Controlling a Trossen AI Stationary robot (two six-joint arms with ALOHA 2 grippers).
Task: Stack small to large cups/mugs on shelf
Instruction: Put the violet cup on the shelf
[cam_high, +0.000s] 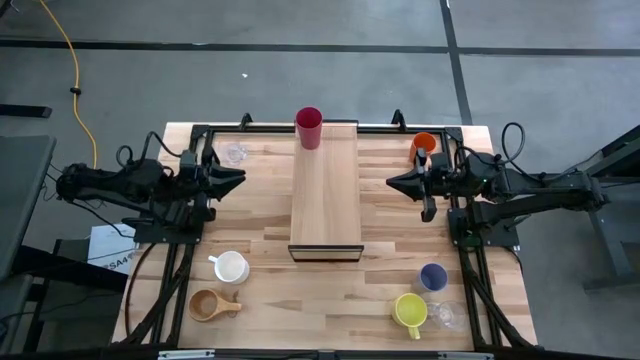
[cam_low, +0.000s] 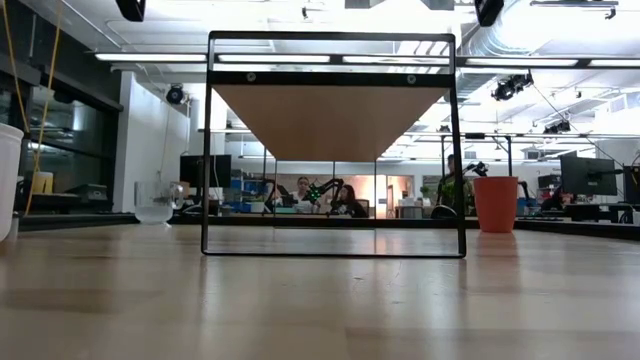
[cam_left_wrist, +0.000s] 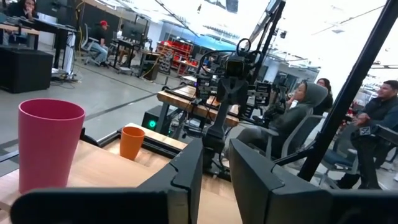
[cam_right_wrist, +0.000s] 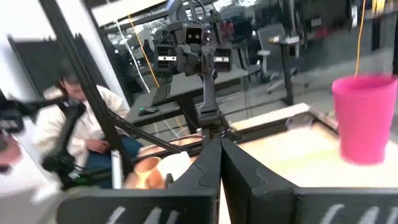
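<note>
Shelf (cam_high: 325, 190): long light-wood plank raised on a dark frame, running down the middle of the tabletop (cam_high: 270, 300); every place below is given from it.
Red tumbler (cam_high: 309, 128): upright on the shelf's far end, the only cup on the plank.
Orange tumbler (cam_high: 423, 147): on the tabletop to the right of the shelf's far end, just behind the right gripper.
Clear glass (cam_high: 234, 153): left of the shelf's far end, just beyond the left gripper.
White mug (cam_high: 231, 267): left of the shelf's near end, handle to the left.
Wooden handled cup (cam_high: 206, 305): left of the shelf and nearer than the white mug.
Lavender-blue tumbler (cam_high: 433, 277): right of the shelf's near end.
Yellow mug (cam_high: 410, 311): right of the shelf, just nearer than the lavender-blue tumbler.
Second clear glass (cam_high: 447, 316): touching or just beside the yellow mug's right side.
Left gripper (cam_high: 240, 180): left of the shelf, pointing at it, holding nothing; fingers (cam_left_wrist: 189, 168) a narrow gap apart.
Right gripper (cam_high: 391, 182): right of the shelf, pointing at it, empty; fingers (cam_right_wrist: 208, 168) pressed together.
People (cam_left_wrist: 298, 112): seated in the room beyond the table.
</note>
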